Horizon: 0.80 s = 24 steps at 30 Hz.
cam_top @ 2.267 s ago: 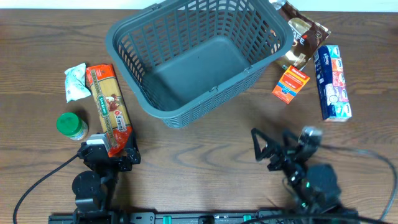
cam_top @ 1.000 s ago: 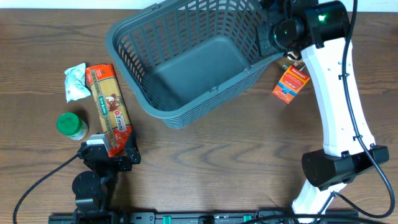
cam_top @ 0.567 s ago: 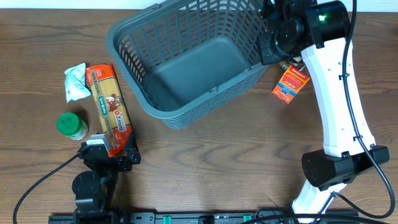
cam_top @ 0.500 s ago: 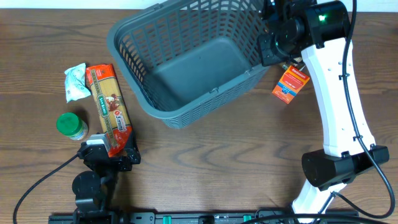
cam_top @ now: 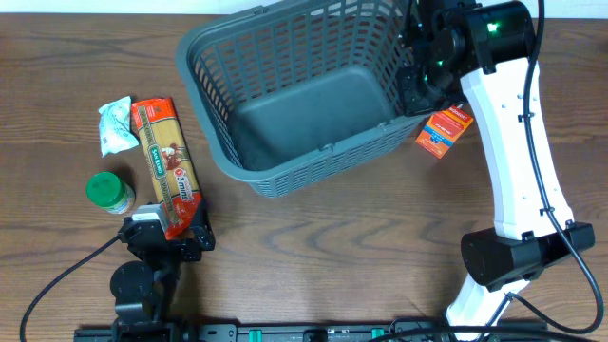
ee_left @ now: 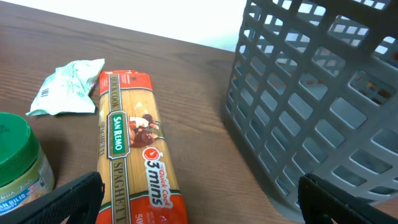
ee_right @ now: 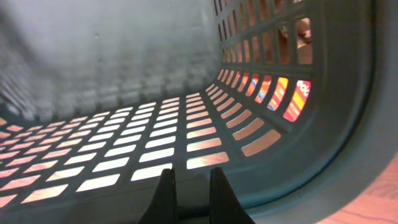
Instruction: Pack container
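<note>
The container, a large dark grey slatted basket, stands empty at the back middle of the table. My right gripper is shut on its right-hand wall at the rim. In the right wrist view the gripper has its two fingers close together at that wall, looking into the container. My left gripper rests open at the front left, over the near end of a spaghetti pack. From the left wrist, the gripper is wide open, with the spaghetti pack and the container ahead.
A green-lidded jar and a white packet lie left of the spaghetti. An orange box sits just right of the basket, under my right arm. The jar and packet also show at the left wrist.
My right arm came from the front right to the basket's right wall. In the last second the basket has slid and turned a little to the right with the gripper. The left arm stayed still.
</note>
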Tool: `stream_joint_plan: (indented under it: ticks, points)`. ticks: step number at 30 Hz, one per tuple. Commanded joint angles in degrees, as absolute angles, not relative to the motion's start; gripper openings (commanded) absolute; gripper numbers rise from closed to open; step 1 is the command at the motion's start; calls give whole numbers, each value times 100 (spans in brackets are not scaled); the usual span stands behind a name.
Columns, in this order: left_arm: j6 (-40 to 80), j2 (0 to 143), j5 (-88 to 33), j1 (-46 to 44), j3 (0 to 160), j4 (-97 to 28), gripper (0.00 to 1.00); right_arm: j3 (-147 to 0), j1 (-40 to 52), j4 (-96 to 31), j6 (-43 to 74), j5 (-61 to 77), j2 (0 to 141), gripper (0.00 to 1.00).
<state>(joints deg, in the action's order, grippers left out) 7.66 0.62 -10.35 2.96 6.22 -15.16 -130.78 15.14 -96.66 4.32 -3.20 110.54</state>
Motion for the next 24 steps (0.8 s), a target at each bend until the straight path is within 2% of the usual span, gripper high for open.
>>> stream_joint_plan:
  ticks: [1, 11, 24]
  points:
    - [716, 30, -1072, 331, 493, -1573, 99, -13157, 1531, -9730, 532, -161, 10984, 1]
    - [716, 30, -1072, 331, 493, -1573, 99, -13319, 1769, -8560, 204, 235, 10947, 1]
    - [714, 30, -1068, 331, 493, -1573, 99, -13410, 1721, -8652, 97, 237, 10945, 1]
